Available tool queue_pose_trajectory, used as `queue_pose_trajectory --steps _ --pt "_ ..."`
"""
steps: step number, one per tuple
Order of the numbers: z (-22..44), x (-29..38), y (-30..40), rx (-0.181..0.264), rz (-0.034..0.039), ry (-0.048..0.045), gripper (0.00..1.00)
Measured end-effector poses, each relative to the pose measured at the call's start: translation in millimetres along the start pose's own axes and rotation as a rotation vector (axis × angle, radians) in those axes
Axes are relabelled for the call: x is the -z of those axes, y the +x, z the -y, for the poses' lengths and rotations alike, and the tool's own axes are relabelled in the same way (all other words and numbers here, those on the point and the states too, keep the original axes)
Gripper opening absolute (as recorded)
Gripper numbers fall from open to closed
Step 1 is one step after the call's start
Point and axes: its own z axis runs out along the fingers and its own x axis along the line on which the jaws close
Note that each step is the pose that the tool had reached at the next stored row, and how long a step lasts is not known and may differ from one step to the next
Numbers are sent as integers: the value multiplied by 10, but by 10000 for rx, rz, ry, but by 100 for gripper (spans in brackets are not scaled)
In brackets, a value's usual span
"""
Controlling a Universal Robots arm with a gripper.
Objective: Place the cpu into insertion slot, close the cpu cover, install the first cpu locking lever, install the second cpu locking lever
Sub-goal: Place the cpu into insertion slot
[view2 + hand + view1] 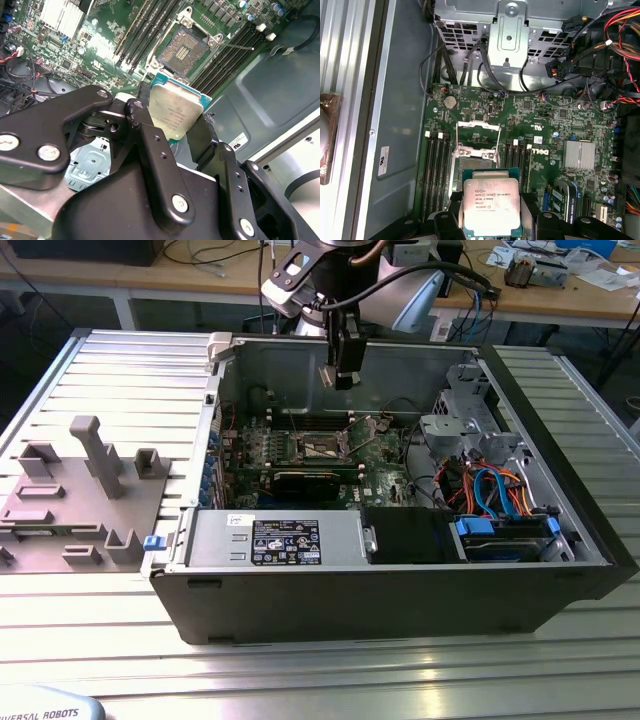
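Observation:
My gripper (343, 375) hangs inside the open computer case, above the green motherboard (380, 455). It is shut on the cpu (175, 112), a small square chip with a silver-grey top, held by two opposite edges between black fingers (150, 135). In the first wrist view the cpu (491, 205) covers the near edge of the insertion slot (474, 161), which lies bare with a dark centre (184, 48). The cpu cover (478, 131), a thin metal frame, stands swung up at the far side of the slot. A thin wire lever (235, 46) sticks out beside the slot.
Black memory slots (434, 170) flank the socket on both sides. A finned heat sink (579, 154) sits on the board. A metal drive cage (460, 410) and coloured cables (490, 485) fill the exterior view's right. A boxed power supply (285, 540) lines the front wall. Grey fixtures (80, 490) stand outside.

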Motion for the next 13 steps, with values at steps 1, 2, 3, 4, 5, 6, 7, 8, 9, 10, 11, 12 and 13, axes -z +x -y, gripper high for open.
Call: queue_pose_trajectory --steps 1,2,3,4,5,6,7,8,9,10,11,12,13 --pt "0 0 0 -10 0 0 54" --pt "0 0 0 -18 1 0 54" --pt "0 0 0 -28 2 -1 54" --pt "0 0 0 -35 3 -1 54" --pt "0 0 0 -48 3 -1 54" --pt "0 0 0 -64 4 -2 54" --pt "0 0 0 -75 5 -2 54" --pt "0 0 0 -82 6 -2 54" --pt "0 0 0 -92 7 -2 54" --pt "0 0 0 -100 7 -3 54" --pt "0 0 0 -119 8 -3 54" --pt "0 0 0 -127 9 -3 54" --pt "0 0 0 -134 10 -3 54"
